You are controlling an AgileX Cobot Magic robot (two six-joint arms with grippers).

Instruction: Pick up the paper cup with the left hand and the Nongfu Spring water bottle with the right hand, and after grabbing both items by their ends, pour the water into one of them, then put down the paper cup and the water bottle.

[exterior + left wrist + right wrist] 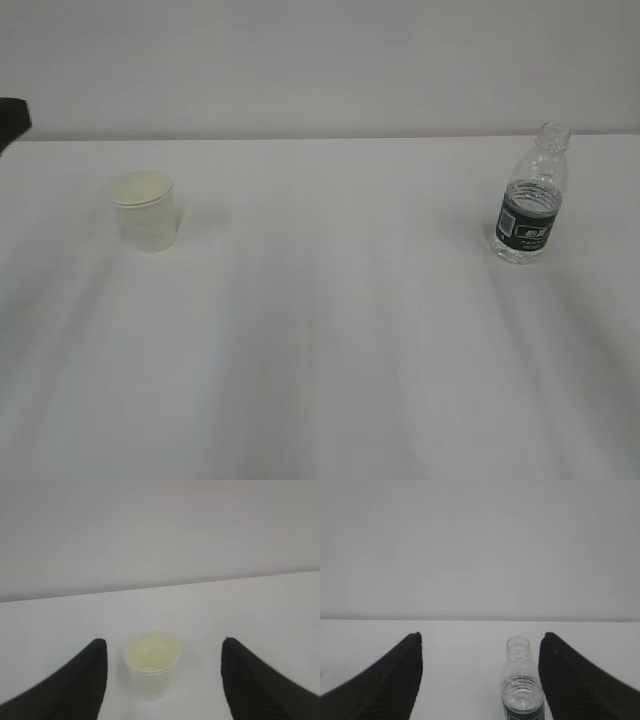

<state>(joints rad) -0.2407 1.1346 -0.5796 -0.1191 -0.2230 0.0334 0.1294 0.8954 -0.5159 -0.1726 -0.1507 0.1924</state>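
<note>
Paper cup (146,210) upright at table (330,350) left, mouth up; Nongfu Spring water bottle (529,196) upright at right, long axis vertical, uncapped neck up, well apart. Left hand (162,652) spread wide, holding nothing, cup beyond fingers untouched; right hand (481,647) likewise short of bottle. Exterior view alone shows both objects; grippers seen clearly only in wrist views.

Both grippers look the same tbh: left hand (162,680) and right hand (480,677) each have two matte black, finely ribbed, tapering fingers.
</note>
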